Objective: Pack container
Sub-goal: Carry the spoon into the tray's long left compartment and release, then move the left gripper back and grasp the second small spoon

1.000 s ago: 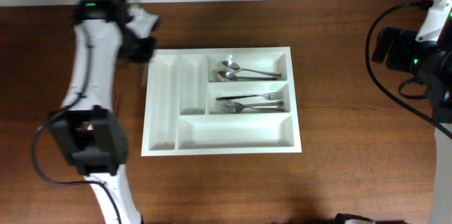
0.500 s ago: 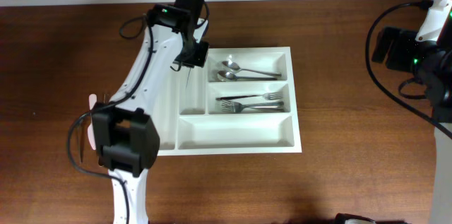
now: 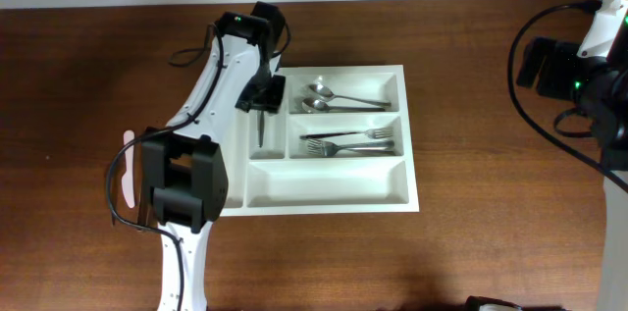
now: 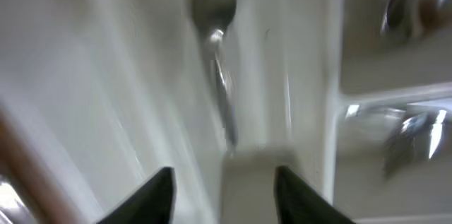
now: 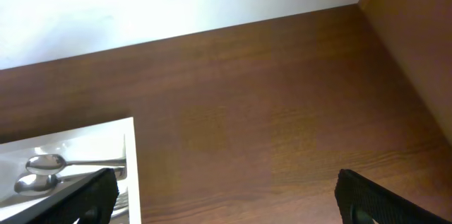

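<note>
The white cutlery tray (image 3: 408, 193) lies mid-table, and its walls show in the left wrist view (image 4: 332, 75). My left gripper (image 3: 263, 95) hovers over the far end of the second narrow compartment. In the left wrist view it (image 4: 224, 190) is open and empty. A metal spoon (image 4: 219, 61) lies along that compartment just ahead of the fingertips, also seen from overhead (image 3: 261, 130). My right gripper (image 5: 229, 199) is wide open and empty above bare table at the far right. The tray's corner (image 5: 78, 146) shows at the left of its view.
Two spoons (image 3: 334, 100) lie in the top long compartment and forks (image 3: 348, 141) in the middle one. The bottom long compartment (image 3: 329, 181) holds nothing. A pink object (image 3: 128, 169) lies on the table left of the tray, partly behind the left arm. The right arm (image 3: 589, 66) stands at the far right edge.
The left arm swung from left of the tray to over its narrow compartments. The spoon that hung from its gripper now lies in the second narrow compartment. The right arm has not moved.
</note>
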`<state>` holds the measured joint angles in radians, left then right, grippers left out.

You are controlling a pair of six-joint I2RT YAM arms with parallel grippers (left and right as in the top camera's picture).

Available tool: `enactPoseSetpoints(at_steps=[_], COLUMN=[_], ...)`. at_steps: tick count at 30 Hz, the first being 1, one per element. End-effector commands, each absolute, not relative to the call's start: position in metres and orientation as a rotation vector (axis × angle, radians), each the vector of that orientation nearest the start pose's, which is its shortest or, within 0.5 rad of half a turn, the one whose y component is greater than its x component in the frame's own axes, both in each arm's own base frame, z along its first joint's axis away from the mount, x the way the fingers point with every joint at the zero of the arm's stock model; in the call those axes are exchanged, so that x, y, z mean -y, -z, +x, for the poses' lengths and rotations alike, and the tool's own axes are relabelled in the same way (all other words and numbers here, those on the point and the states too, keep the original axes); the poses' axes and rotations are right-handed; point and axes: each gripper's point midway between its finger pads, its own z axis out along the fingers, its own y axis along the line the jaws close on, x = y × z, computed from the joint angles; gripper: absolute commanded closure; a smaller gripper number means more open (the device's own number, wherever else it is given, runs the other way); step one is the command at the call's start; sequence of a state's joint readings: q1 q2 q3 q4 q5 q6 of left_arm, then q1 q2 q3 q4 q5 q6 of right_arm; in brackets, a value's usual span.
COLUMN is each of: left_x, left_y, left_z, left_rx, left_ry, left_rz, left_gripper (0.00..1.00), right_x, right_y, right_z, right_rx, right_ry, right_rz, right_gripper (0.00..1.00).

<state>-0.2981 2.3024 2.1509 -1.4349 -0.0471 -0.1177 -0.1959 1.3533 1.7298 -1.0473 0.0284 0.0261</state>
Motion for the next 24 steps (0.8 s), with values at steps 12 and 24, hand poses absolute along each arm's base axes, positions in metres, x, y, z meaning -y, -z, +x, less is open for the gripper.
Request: enactPoseSetpoints(at_steps=[12, 24], left_x=[-0.061, -0.145], left_y=[-0.169, -0.199], left_z=[0.430, 0.335], left_rx=[-3.095, -3.081], left_ry=[-0.315, -0.058], left_rz=[-0.073, -0.483], left_gripper=[0.41, 0.55], right_x=[0.076, 0.076], right_y=[-0.364, -0.364], right_z=[0.354, 0.354], right_rx=[-2.227, -2.227], right_ry=[0.115, 0.115], right_rz=[0.275, 0.275], right_gripper=[0.01, 0.01])
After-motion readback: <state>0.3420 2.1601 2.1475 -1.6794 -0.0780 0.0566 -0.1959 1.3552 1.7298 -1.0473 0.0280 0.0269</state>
